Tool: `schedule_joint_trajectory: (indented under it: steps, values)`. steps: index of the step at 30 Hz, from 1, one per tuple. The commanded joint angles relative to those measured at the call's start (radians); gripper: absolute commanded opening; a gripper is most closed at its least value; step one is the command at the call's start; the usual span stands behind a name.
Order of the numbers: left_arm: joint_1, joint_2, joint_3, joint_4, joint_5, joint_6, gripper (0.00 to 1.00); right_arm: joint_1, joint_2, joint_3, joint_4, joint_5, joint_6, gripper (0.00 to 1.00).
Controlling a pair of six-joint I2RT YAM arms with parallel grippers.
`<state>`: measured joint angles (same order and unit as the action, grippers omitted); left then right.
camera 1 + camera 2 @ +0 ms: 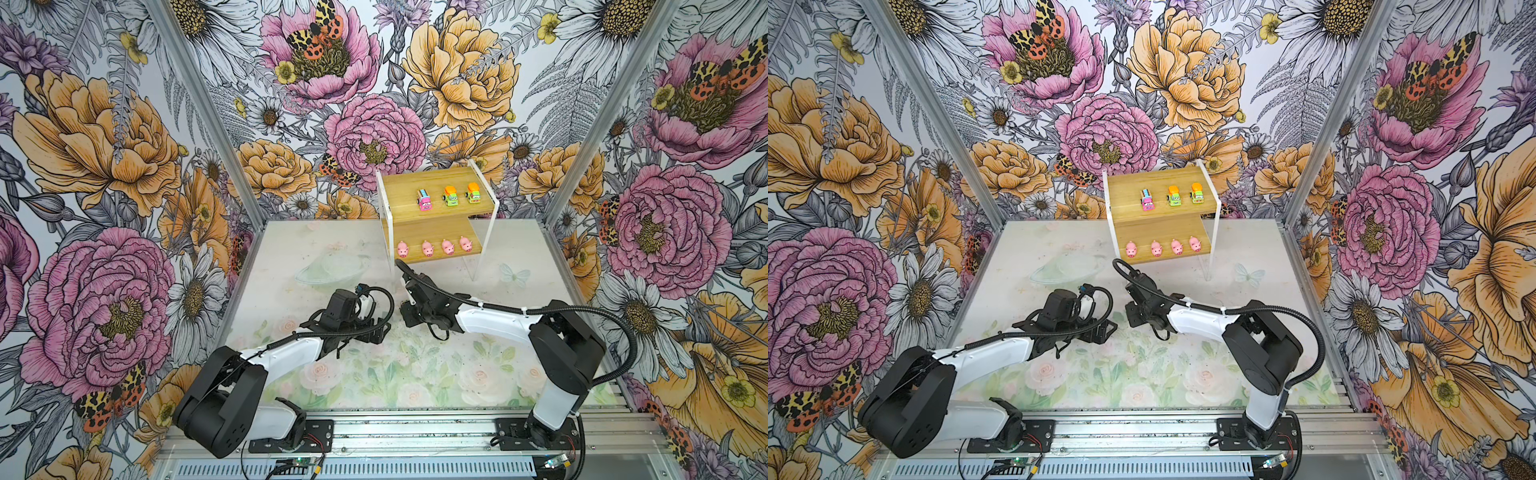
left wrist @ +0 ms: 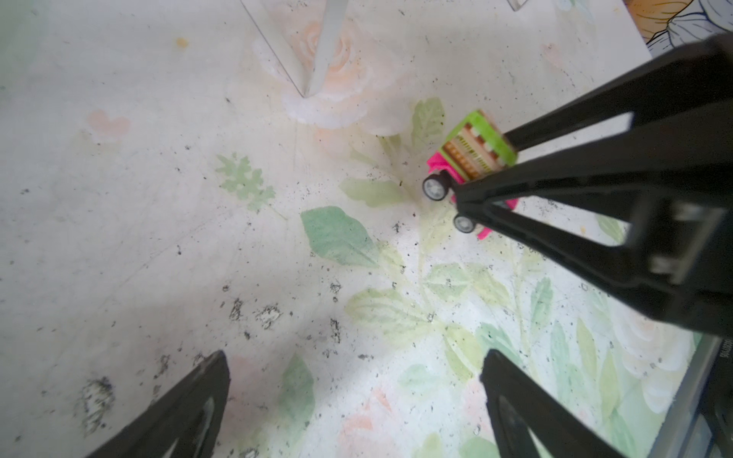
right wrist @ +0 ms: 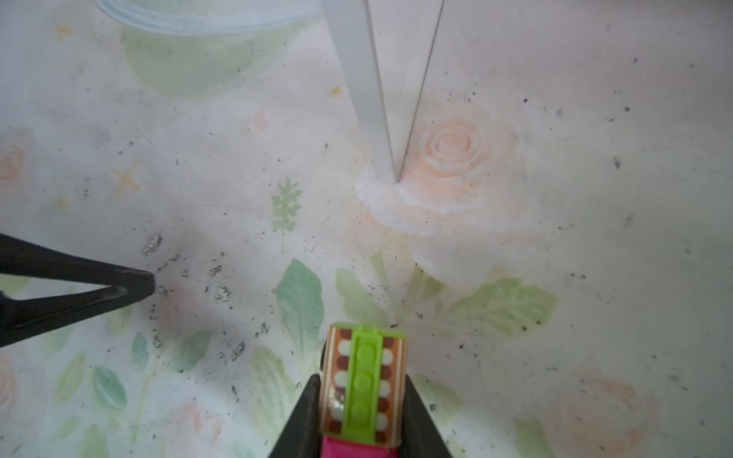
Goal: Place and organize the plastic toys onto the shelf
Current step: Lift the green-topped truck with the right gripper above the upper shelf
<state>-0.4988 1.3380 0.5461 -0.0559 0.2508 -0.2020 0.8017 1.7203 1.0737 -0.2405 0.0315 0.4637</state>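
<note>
Seven toys [image 1: 424, 199] stand on the shelf [image 1: 401, 189]; right jaws clamp a pink truck [image 3: 363, 380], left jaws open.

Shelf [image 1: 399, 183] far ctr on table [image 1: 415, 374].
Upper tier: 3 trucks [image 1: 449, 196]; lower, nearer tier: 4 pigs [image 1: 427, 248]; 4th truck [image 3: 363, 380] in R gripper [image 2: 482, 168] near of shelf.

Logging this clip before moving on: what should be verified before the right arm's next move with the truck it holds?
1. Right gripper shut on the held pink truck: ok.
2. Held pink truck lifted off the table: ok.
3. Left gripper open, apart from it: ok.
4. Bare spot on the shelf, upper board, beside the shelved pink truck: ok.
5. Green trucks upright there: ok.
6. Four pigs in a row on the lower board: ok.
</note>
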Motion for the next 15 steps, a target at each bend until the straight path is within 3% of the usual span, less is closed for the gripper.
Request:
schedule_joint_trajectory:
  steps: [1, 8, 15]
  values:
    - [0.012, 0.006, 0.018, 0.007, -0.002, -0.001, 0.99, 0.020, -0.103, 0.070, -0.128, -0.019, -0.006, 0.18]
    - [0.011, 0.012, 0.026, 0.007, 0.010, 0.003, 0.99, 0.033, -0.236, 0.338, -0.396, 0.050, -0.043, 0.17]
    - [0.008, -0.006, 0.021, 0.010, 0.014, 0.013, 0.99, -0.004, -0.226, 0.655, -0.525, 0.141, -0.078, 0.16]
